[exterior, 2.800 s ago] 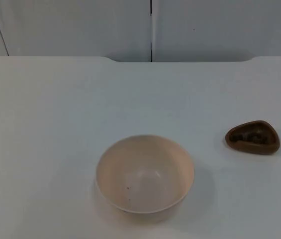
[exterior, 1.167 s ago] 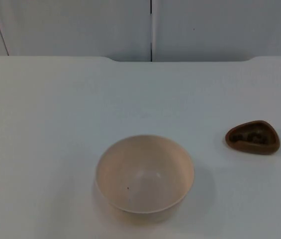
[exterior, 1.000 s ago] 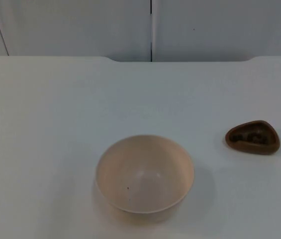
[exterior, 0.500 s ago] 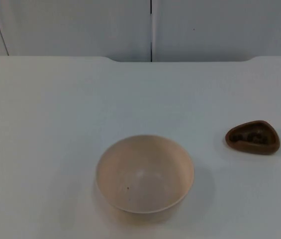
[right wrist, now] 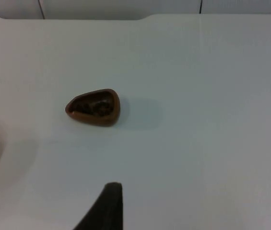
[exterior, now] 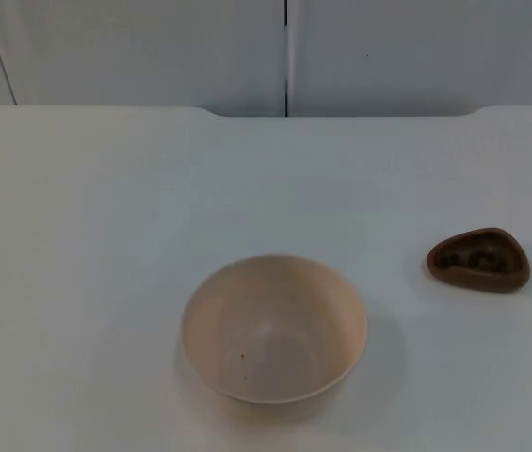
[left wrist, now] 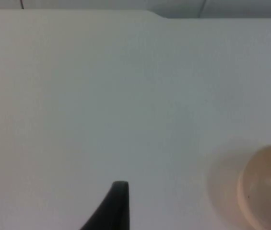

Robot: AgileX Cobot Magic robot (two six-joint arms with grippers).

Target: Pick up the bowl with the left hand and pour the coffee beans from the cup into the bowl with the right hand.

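Bowl (exterior: 275,330), pale pink and round, sits upright on the white counter (exterior: 105,207), well apart from the small brown teardrop-shaped cup (exterior: 478,260) holding dark coffee beans (exterior: 477,256). Whether either arm's tool is spread or pressed together cannot be told.

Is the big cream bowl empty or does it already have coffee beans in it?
Empty. The bowl shows a bare pale inside except one tiny dark speck, and the dark beans still sit inside the brown cup, upright on the table.

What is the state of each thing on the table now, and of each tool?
Bowl: upright on the table, almost empty, not held.
Cup: upright, coffee beans inside, not held.
Left tool: above bare table, apart from the bowl.
Right tool: apart from the cup.
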